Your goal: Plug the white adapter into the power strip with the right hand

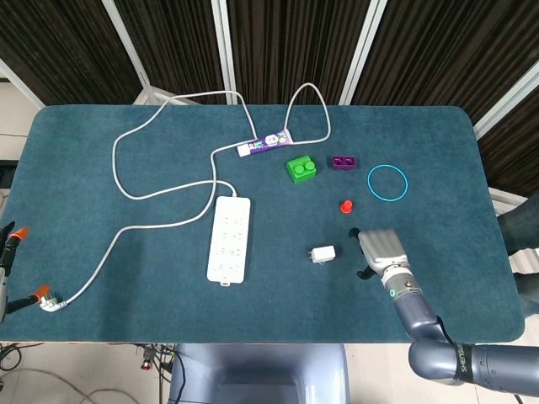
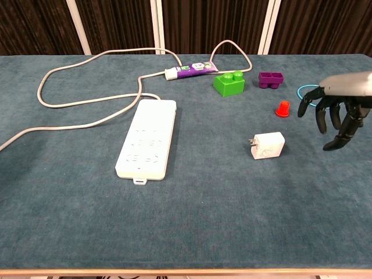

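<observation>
The white adapter (image 2: 267, 145) lies flat on the table (image 2: 70, 232), its prongs pointed toward the power strip (image 2: 146, 144), from which it is well apart. The right hand (image 2: 336, 113) is held above the table to the right of the adapter and is not in contact with it. Its fingers (image 2: 329, 116) hang downward, spread and loosely curled, and nothing is held in them. The left hand is not shown in the chest view.

The step in hand is judged to be the approach to the adapter; the grasp has not yet been made, and no part of the insertion has been done.

For the next move, the right hand must be brought leftward and lowered over the adapter body. The body should be pinched across its sides, with the prongs left exposed. Because the adapter lies flat, a firm hold may be hard to obtain and slippage is possible. Once lifted, the adapter must be turned so that the prongs point down, then carried to the power strip and aligned with one socket before pressure is applied.

A small red cone (image 2: 282, 108) stands near the hand and should be avoided.
</observation>
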Motion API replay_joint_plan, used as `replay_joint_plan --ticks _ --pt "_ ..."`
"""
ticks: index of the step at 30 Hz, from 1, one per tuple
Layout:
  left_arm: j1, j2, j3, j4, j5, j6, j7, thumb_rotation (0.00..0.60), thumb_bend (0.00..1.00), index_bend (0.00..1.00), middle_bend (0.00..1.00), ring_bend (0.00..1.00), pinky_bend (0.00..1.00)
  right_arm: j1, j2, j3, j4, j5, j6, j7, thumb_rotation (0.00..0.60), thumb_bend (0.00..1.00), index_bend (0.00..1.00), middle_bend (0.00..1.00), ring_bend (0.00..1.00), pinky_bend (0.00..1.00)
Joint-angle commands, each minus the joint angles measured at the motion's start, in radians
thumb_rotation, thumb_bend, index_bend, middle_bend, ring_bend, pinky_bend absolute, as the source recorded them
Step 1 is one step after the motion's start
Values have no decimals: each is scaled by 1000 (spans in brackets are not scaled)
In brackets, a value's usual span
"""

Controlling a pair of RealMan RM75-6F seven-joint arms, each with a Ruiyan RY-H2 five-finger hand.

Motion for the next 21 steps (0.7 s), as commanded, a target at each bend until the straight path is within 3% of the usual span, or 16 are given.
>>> replay_joint_plan --ticks 1,21 --pt "0 0 -1 0 0 1 0 600 102 125 0 0 0 4 -5 -12 4 7 -7 -13 600 263 241 461 469 604" --pt "0 -1 -2 -1 -1 2 2 600 102 125 0 0 0 14 -43 -42 4 19 -35 -23 600 263 251 461 469 604"
